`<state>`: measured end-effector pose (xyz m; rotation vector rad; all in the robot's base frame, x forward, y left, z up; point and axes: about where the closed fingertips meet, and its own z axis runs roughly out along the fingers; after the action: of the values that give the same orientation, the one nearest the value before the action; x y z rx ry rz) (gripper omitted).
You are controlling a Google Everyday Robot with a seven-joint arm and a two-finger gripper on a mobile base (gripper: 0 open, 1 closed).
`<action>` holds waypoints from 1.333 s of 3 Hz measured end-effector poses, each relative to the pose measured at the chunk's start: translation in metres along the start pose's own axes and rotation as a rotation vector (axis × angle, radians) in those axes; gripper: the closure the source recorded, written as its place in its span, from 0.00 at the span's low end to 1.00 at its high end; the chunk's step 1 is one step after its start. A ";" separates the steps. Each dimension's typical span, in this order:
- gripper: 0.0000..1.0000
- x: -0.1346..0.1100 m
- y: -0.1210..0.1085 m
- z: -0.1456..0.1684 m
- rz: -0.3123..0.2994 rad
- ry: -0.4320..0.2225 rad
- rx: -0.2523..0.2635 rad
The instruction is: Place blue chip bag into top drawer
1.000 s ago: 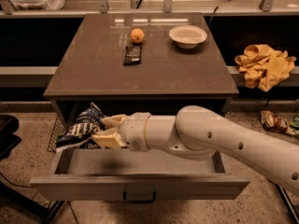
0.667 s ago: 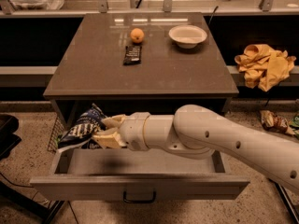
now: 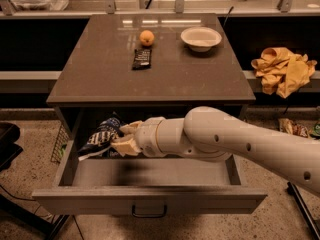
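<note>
Claw (image 3: 126,140) clamped on blue chip bag (image 3: 100,136), at far-left corner of open top drawer (image 3: 150,200) under desk (image 3: 150,79); advised: lower bag fully inside walls, then release gently.

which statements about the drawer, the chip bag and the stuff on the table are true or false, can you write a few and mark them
1. The top drawer is pulled open. True.
2. The pincer grips the blue chip bag over the drawer's left side. True.
3. The orange lies inside the white bowl. False: it sits on the tabletop, left of the bowl and apart from it.
4. The black wrapper is in the drawer. False: it lies on the tabletop, just in front of the orange.
5. A yellow cloth lies to the right of the table. True.
</note>
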<state>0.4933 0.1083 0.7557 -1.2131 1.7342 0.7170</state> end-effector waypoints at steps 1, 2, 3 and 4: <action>0.50 -0.001 0.002 0.002 -0.003 0.001 -0.004; 0.28 -0.002 0.003 0.002 -0.005 0.001 -0.006; 0.04 -0.003 0.004 0.003 -0.008 0.001 -0.008; 0.00 -0.004 0.005 0.003 -0.010 0.002 -0.009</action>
<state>0.4906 0.1144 0.7576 -1.2273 1.7272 0.7188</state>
